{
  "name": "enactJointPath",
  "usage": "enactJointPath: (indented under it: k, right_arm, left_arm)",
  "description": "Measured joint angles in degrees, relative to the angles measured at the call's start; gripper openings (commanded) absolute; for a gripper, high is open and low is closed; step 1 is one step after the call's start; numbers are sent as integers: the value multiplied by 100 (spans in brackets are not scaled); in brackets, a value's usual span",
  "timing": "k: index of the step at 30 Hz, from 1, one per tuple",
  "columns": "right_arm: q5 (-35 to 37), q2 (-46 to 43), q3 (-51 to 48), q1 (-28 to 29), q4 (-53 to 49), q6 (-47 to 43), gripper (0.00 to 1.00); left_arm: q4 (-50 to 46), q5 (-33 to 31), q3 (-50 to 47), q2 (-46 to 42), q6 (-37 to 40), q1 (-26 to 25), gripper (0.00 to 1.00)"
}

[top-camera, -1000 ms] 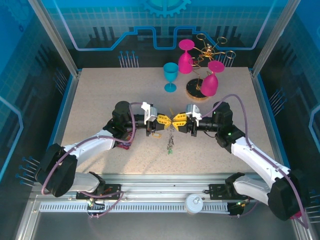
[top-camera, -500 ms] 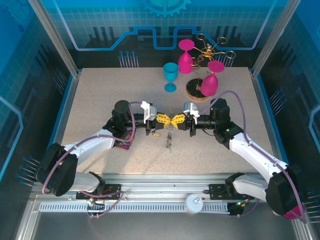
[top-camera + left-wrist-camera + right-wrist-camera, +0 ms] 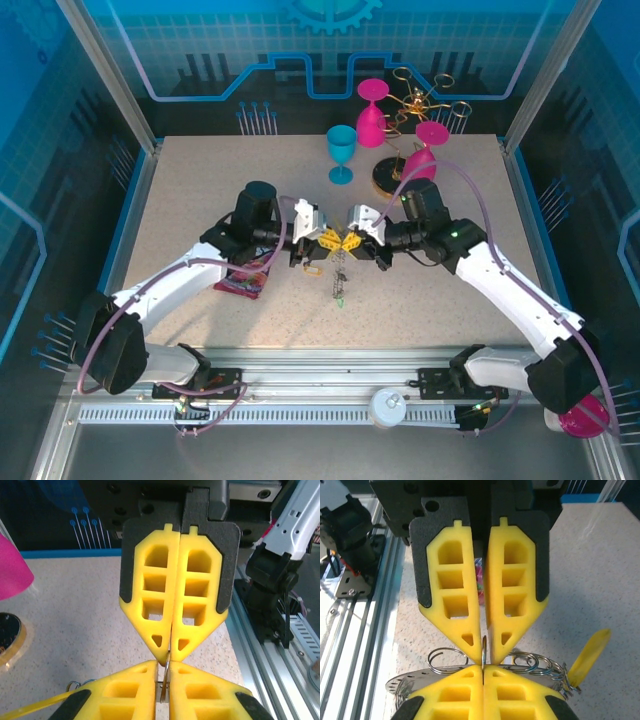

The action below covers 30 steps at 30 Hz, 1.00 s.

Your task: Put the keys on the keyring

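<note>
Both latticed yellow, right jaws clamp the metal keyring (image 3: 402, 685), left jaws barely parted.

Looks like a robot lab test cell: speckled desk (image 3: 190, 200) boxed in by aluminium posts (image 3: 105, 75) and blue circuit-print panels (image 3: 200, 45), slotted extrusion rail (image 3: 300, 385) along the near edge carrying two cabled robot arms (image 3: 175, 285).
</note>
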Motion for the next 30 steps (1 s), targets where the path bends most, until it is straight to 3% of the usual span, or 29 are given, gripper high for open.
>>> enactJointPath:
  k: [3, 6, 9, 10, 12, 14, 16, 22, 30]
  right_arm:
    - [72, 92, 127, 92, -232, -83, 0]
    - [175, 157, 229, 184, -474, -114, 0]
    - [254, 181, 267, 219, -581, -125, 0]
    - [280, 170, 264, 219, -575, -103, 2]
    - [297, 70, 127, 192, -361, 44, 24]
    - [203, -227, -262, 83, 227, 306, 34]
    - [33, -717, -774, -109, 964, 619, 38]
    - [-352, -1427, -1834, -321, 2583, 1231, 37]
    - [-529, -1349, -2234, -341, 3368, 1508, 31]
  left_arm:
    - [-459, -52, 127, 0, 256, -24, 11]
    - [-789, -98, 188, 0, 459, -68, 0]
    - [-966, -181, 232, 0, 634, -103, 0]
    - [-964, -225, 232, -4, 662, -116, 0]
    - [-896, -286, 225, -35, 675, -118, 0]
    - [-623, -387, 98, -131, 629, -133, 0]
    - [-201, -420, -195, -264, 459, -157, 0]
    - [1309, -363, -911, -354, -463, -168, 0]
    - [3202, -190, -1307, -354, -1611, -168, 0]
